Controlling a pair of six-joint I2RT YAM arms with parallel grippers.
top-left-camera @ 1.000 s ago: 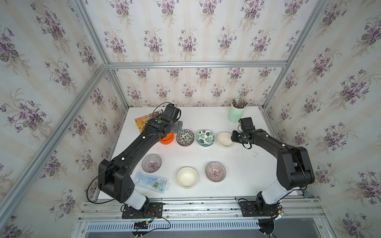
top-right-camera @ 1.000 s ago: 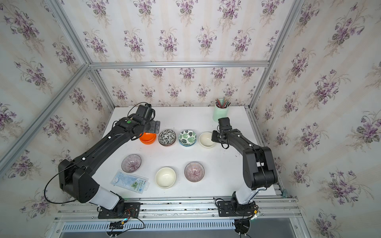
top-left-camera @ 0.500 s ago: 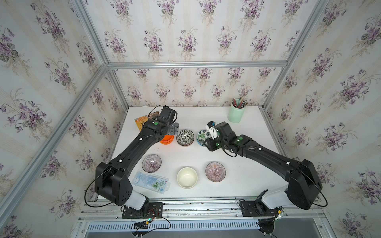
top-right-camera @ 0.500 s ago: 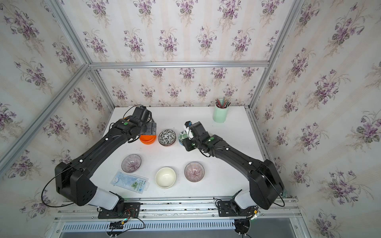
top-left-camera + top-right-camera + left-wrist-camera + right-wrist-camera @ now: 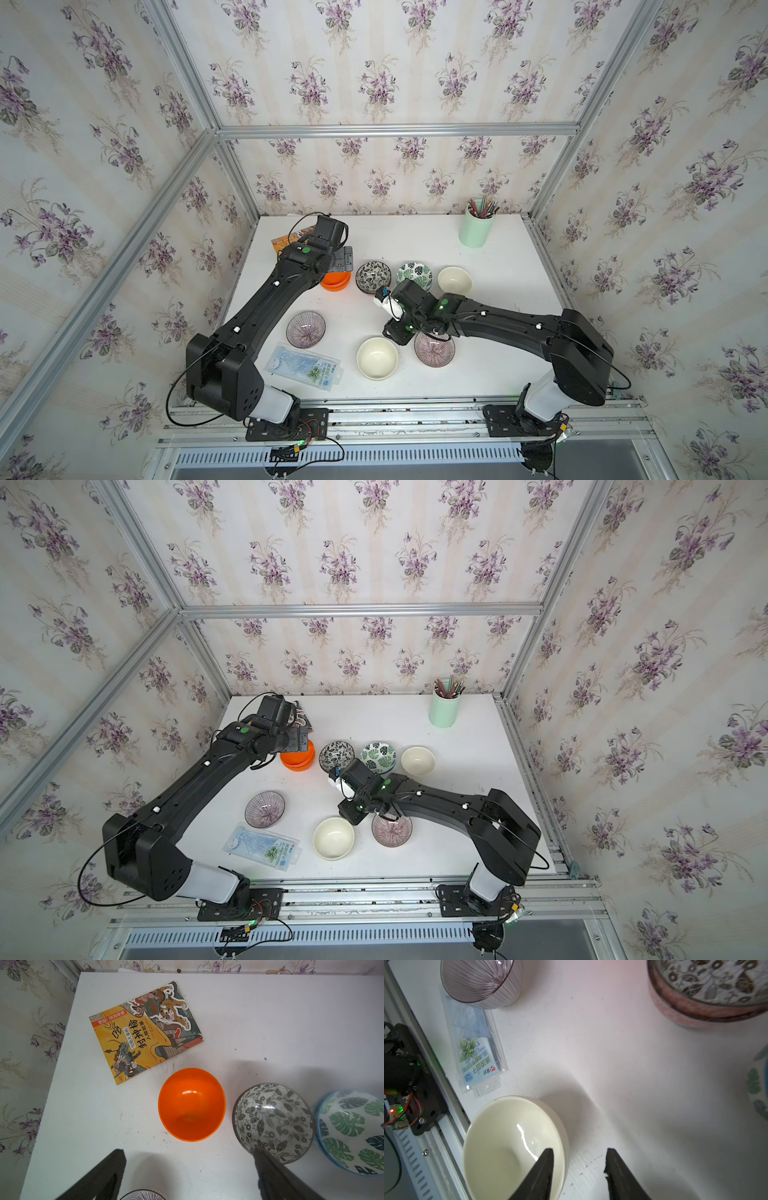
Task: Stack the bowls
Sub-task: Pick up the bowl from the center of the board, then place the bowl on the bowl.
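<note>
Wallpaper (image 5: 374, 83) with pale cream stripes and purple violet sprigs covers the back wall at 12 o'clock and the side walls at 9 and 3 o'clock, edged by an aluminium frame (image 5: 395, 130). In both top views a white table (image 5: 415, 237) fills the booth, evenly lit with soft shadows. A metal rail (image 5: 395, 409) runs along its 6 o'clock edge.

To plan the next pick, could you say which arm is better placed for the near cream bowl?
Probably right: the right gripper, open, straddles the near cream bowl at its rim, while the left gripper hangs over the orange bowls.
</note>
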